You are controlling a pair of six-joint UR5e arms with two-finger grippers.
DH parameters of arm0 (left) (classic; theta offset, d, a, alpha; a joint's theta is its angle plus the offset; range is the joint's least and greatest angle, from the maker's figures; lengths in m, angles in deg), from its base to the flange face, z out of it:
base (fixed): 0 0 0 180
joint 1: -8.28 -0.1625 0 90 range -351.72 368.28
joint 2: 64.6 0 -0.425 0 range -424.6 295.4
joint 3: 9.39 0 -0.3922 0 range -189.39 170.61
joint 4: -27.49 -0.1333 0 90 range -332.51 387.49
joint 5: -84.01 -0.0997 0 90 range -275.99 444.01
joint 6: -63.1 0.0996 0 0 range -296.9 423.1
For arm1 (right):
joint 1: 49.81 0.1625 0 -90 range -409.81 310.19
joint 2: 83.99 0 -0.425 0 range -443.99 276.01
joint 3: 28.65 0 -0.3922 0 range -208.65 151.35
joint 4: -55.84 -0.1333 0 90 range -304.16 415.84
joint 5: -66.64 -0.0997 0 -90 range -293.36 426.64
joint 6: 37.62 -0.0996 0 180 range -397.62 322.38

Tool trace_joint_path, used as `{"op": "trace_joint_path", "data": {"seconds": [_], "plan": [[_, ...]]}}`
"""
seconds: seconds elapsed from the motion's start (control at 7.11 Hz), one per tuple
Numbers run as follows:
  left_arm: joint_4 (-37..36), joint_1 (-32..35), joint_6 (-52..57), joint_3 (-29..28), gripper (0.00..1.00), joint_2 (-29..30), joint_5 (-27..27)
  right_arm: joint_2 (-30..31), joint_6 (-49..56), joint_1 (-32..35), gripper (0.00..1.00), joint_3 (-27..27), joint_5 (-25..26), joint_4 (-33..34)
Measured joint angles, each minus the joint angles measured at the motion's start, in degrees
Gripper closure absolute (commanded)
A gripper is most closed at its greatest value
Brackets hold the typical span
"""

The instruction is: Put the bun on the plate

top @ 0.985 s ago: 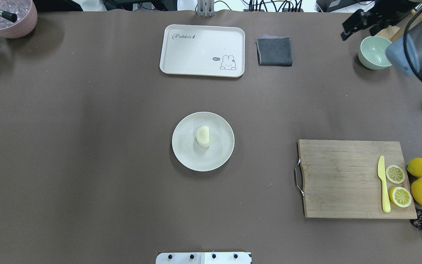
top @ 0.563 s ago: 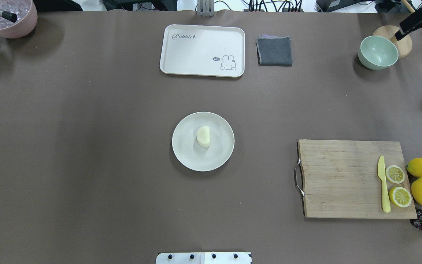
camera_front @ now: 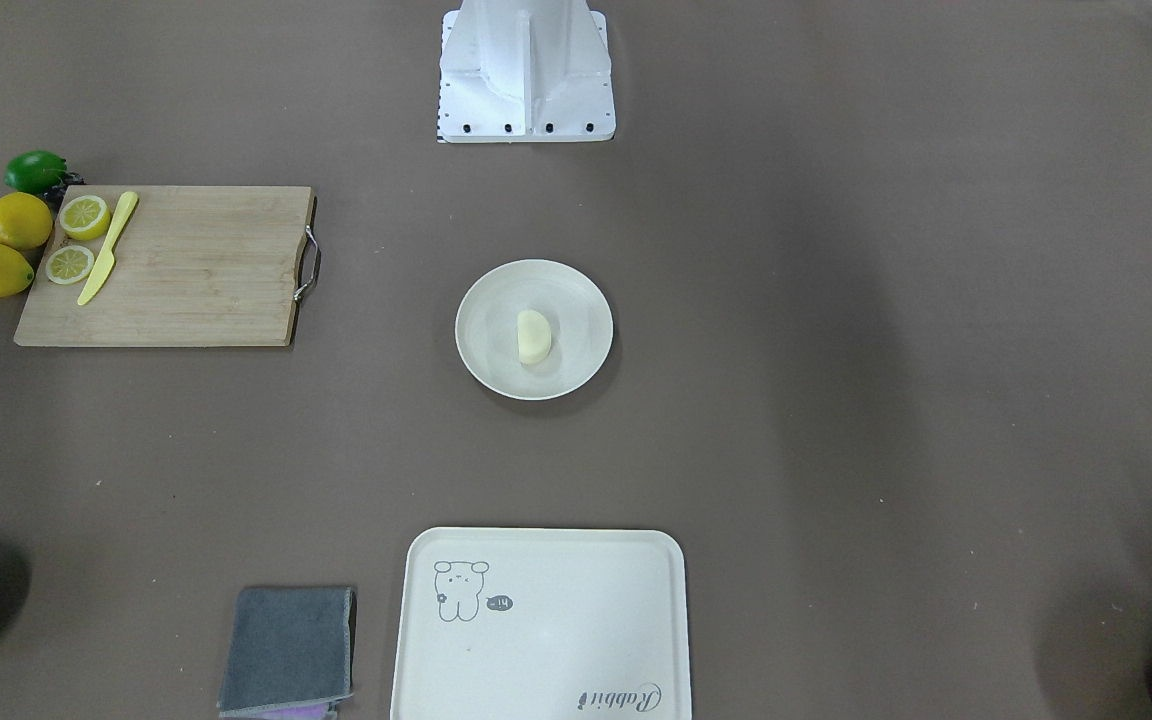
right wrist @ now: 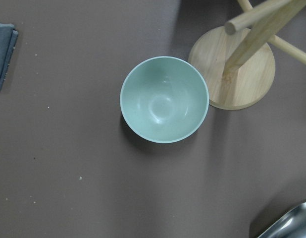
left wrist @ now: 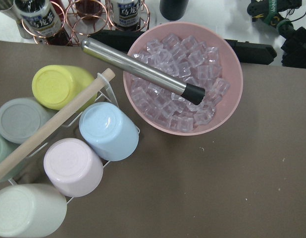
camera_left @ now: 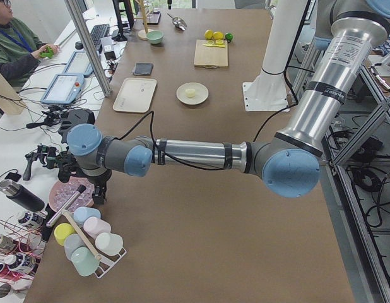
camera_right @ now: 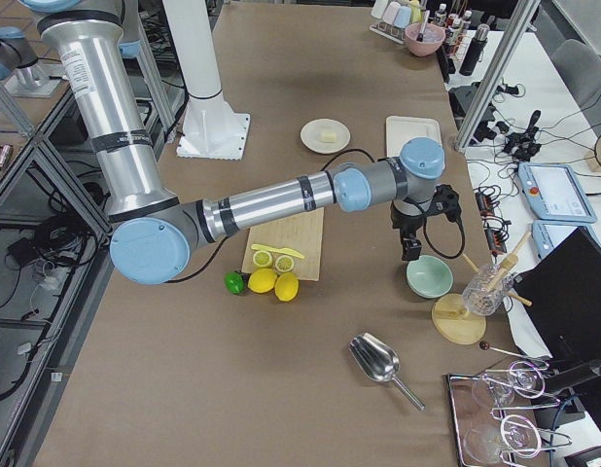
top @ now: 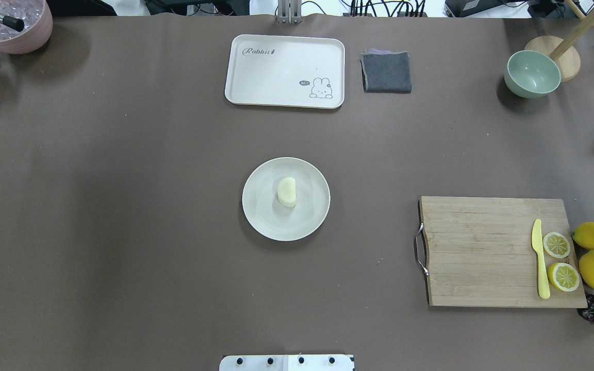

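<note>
1. The counter [top: 121,206] has a smooth, matt brown covering, lightly specked.
2. The plate [top: 263,216] is smooth off-white with a faint sheen. The bun [top: 286,191] looks smooth and waxy.
3. The tray [top: 276,72] is matt cream and looks like plastic.
4. The folded cloth [top: 386,72] is grey fabric with a soft nap.
5. The cutting board [top: 482,247] is bare wood with a striped grain. Its handle [top: 419,255] is shiny metal.
6. The green bowl [right wrist: 164,99] is smooth and softly glossy. The stand base [right wrist: 247,89] is pale, smooth wood.
7. The pink bowl [left wrist: 234,84] is matt. Its cubes [left wrist: 192,54] are clear and glossy, and the rod [left wrist: 133,64] is brushed metal.
8. The scoop [camera_right: 373,358] is mirror-bright metal.
</note>
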Motion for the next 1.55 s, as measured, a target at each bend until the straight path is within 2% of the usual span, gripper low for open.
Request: {"op": "trace_joint_path", "data": {"seconds": [0.56, 1.55], "plan": [[-0.46, -1.11, -0.59, 0.50, 0.02, -1.79, -0.10, 0.22, -0.85, 0.57, 0.00, 3.34, 0.57, -0.47], [-0.53, -1.35, -0.34, 1.09, 0.02, -2.64, -0.57, 1.48, -1.95, 0.95, 0.00, 3.50, 0.21, -0.70]]}}
